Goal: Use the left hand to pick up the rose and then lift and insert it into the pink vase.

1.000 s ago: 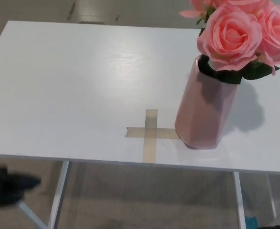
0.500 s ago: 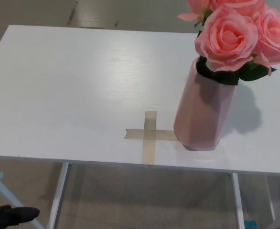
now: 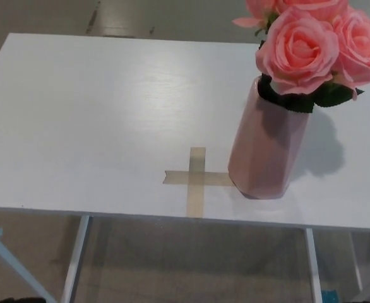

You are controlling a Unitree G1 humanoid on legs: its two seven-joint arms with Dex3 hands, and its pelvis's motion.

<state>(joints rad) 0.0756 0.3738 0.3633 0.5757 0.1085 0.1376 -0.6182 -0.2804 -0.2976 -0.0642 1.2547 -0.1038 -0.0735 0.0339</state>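
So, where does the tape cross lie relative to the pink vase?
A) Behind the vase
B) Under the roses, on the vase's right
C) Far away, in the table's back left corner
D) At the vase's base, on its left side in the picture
D: the tape cross lies near the table's front edge, its right arm reaching the base of the pink vase.

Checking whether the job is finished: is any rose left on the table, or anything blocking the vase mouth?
No loose rose shows on the white table. The roses already stand in the pink vase; no hand is in view.
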